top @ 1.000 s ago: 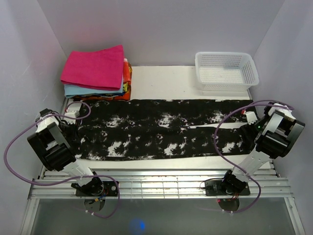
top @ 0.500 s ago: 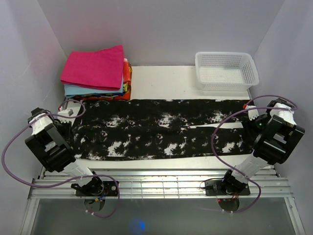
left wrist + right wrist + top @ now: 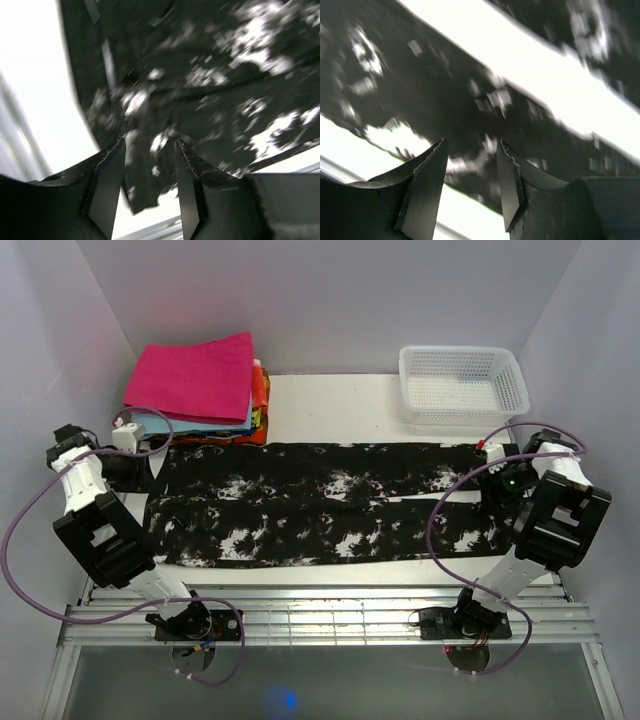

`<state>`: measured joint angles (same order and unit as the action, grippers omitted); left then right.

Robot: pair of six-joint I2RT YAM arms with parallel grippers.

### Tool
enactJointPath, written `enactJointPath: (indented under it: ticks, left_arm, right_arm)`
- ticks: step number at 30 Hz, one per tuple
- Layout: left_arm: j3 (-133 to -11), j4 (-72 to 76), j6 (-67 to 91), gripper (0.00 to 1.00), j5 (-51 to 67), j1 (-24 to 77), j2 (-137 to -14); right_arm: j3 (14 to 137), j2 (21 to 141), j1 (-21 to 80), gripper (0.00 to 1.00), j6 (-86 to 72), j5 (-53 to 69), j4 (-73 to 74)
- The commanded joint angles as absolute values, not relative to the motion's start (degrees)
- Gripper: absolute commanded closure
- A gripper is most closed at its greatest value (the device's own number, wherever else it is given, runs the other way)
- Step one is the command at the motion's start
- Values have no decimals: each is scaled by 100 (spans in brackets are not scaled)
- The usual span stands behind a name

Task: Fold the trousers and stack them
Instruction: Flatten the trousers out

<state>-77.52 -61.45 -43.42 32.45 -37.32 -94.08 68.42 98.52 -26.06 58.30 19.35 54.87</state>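
Observation:
The black trousers (image 3: pixel 330 505) with white splotches lie flat across the table, legs running left to right. My left gripper (image 3: pixel 140 470) hovers at their left end, jaws open, nothing between them. In the left wrist view the gripper (image 3: pixel 150 142) looks down on the blurred trousers (image 3: pixel 225 75) and their curved edge. My right gripper (image 3: pixel 495 485) hangs over the right end. In the right wrist view the gripper (image 3: pixel 472 145) stands open above the trousers (image 3: pixel 445 75), holding nothing, with a white strip of table between the two legs.
A stack of folded cloths (image 3: pixel 195 375), pink on top with light blue and orange under it, sits at the back left. A white mesh basket (image 3: pixel 462 385) stands at the back right. Bare white table (image 3: pixel 330 405) lies between them. A metal rail (image 3: pixel 320 615) runs along the front.
The left arm has moved up and toward the back and its jaws have opened. The right arm has swung in toward the trousers' right end and its jaws have narrowed.

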Motion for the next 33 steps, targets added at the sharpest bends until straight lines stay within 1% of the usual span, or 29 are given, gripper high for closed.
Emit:
enactJointPath:
  ticks: [1, 4, 5, 6, 8, 9, 10, 12, 15, 18, 20, 22, 23, 24, 25, 26, 28, 33]
  left_arm:
    - [-7937, -5995, -3763, 46, 3718, -3166, -9553]
    - [-7674, -5573, -3516, 49, 3525, -2884, -9659]
    - [-7568, -5494, -3498, 50, 3464, -2839, -9755]
    - [-7385, -5397, -3489, 53, 3411, -2804, -9808]
    - [-7164, -5300, -3594, 56, 3183, -2795, -9922]
    - [-6859, -5134, -3647, 58, 3034, -2795, -9932]
    - [-6681, -5028, -3804, 59, 2710, -2804, -9914]
    - [-6252, -4844, -4016, 60, 2427, -2856, -9879]
    - [-6117, -4947, -4394, 62, 2171, -3093, -9949]
    - [-6345, -5228, -4754, 65, 2048, -3383, -10028]
    - [-6730, -5326, -4921, 64, 1978, -3498, -10028]
    - [-7056, -5440, -4931, 61, 2047, -3507, -10011]
    - [-7440, -5467, -4887, 59, 2135, -3498, -10028]
    - [-7662, -5563, -4713, 59, 2353, -3489, -10063]
    - [-7873, -5633, -4633, 58, 2477, -3437, -10194]
    - [-8232, -5721, -4554, 58, 2583, -3393, -10282]
    - [-8437, -5871, -4395, 57, 2891, -3244, -10484]
    - [-8578, -5521, -3912, 57, 3418, -2954, -10748]
  right_arm:
    - [6541, 9765, -2031, 51, 5494, 2058, 5125]
    - [5890, 9782, -1723, 54, 5467, 1794, 4694]
    - [5723, 9782, -1679, 57, 5458, 1741, 4606]
    - [5443, 9782, -1635, 58, 5475, 1688, 4527]
    - [5196, 9756, -1617, 60, 5563, 1547, 4386]
    - [4968, 9730, -1617, 61, 5616, 1469, 4368]
    - [4861, 9686, -1608, 62, 5660, 1442, 4368]
    - [4520, 9467, -1582, 64, 5835, 1398, 4403]
    - [4202, 9036, -1538, 64, 6169, 1345, 4675]
    - [4051, 8588, -1520, 66, 6529, 1362, 5167]
    - [4489, 8412, -1555, 63, 6539, 1537, 5517]
    - [5051, 8515, -1599, 63, 6408, 2018, 5686]
    - [5698, 8612, -1591, 63, 6294, 2178, 5713]
    - [6035, 8752, -1600, 63, 6189, 2493, 5782]
    - [6360, 9102, -1591, 62, 5883, 2627, 5748]
    - [6955, 9279, -1565, 62, 5749, 2732, 5722]
    - [7738, 9875, -1486, 62, 5390, 2882, 5582]
    - [8935, 10949, -1336, 62, 4887, 2936, 5186]
